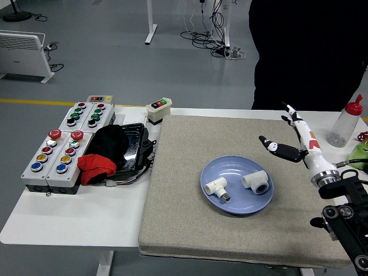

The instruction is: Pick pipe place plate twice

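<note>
1. The white surface carries a large grey mat over its middle and right
2. A person in dark clothes stands at the far side, at 1 o'clock from the mat's centre
3. Grey button boxes sit at 9 o'clock, with a black tray holding black and red cloth just beside them
4. The blue plate lies on the mat, about at its centre
5. The right hand is raised at 2 o'clock from the plate, fingers spread apart and holding nothing
6. Two white pipe fittings rest on the plate: a tee at its 3 o'clock, an elbow at 8 o'clock, apart from each other
7. A clear bottle with red cap stands at the far right
</note>
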Available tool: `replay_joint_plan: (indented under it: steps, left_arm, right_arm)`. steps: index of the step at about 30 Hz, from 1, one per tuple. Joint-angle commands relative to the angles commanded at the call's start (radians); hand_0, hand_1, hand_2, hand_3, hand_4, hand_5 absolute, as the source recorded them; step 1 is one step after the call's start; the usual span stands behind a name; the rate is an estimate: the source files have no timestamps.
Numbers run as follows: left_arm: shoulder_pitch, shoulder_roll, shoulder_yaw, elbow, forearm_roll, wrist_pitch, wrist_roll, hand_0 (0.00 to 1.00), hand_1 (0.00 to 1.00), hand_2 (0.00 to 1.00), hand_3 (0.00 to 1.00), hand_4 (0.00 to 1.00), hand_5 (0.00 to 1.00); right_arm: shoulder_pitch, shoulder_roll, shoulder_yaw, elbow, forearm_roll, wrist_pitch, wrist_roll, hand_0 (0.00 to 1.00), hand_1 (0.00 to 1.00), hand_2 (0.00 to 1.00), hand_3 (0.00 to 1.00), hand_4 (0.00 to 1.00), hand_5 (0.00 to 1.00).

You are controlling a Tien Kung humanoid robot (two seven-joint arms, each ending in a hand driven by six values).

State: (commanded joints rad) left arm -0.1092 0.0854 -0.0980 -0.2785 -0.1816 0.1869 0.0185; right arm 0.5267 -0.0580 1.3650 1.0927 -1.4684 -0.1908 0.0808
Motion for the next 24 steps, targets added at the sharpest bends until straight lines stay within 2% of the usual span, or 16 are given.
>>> replay_joint_plan:
  steps: [3, 7, 11, 13, 24]
  left_arm:
    - [0.001, 0.001, -0.004, 0.0, 0.008, 0.001, 0.003, 0.692, 0.653, 0.676, 0.613, 0.25, 0.998]
    - [0.004, 0.001, -0.004, 0.001, 0.007, 0.001, 0.002, 0.692, 0.653, 0.676, 0.613, 0.25, 0.998]
    - [0.004, 0.001, -0.004, 0.001, 0.007, -0.001, 0.001, 0.692, 0.653, 0.676, 0.614, 0.249, 0.998]
    - [0.003, 0.001, -0.004, 0.001, 0.008, -0.001, 0.001, 0.692, 0.653, 0.676, 0.614, 0.249, 0.998]
    - [-0.001, 0.0, 0.004, 0.001, -0.002, -0.002, -0.004, 0.692, 0.653, 0.676, 0.614, 0.248, 0.998]
  right_arm:
    - [-0.045, -0.008, 0.093, 0.02, 0.13, -0.005, 0.01, 0.879, 0.827, 0.93, 0.92, 0.711, 0.357]
    - [-0.117, -0.012, 0.165, 0.049, 0.299, 0.008, 0.013, 0.879, 0.827, 0.93, 0.92, 0.711, 0.357]
    - [-0.161, -0.005, 0.211, 0.043, 0.442, 0.014, 0.001, 0.851, 0.804, 0.901, 0.896, 0.684, 0.384]
    - [-0.177, 0.004, 0.231, 0.033, 0.458, -0.006, -0.003, 0.851, 0.804, 0.901, 0.896, 0.684, 0.384]
    - [-0.227, 0.027, 0.293, 0.031, 0.451, 0.001, 0.0, 0.836, 0.784, 0.898, 0.886, 0.67, 0.382]
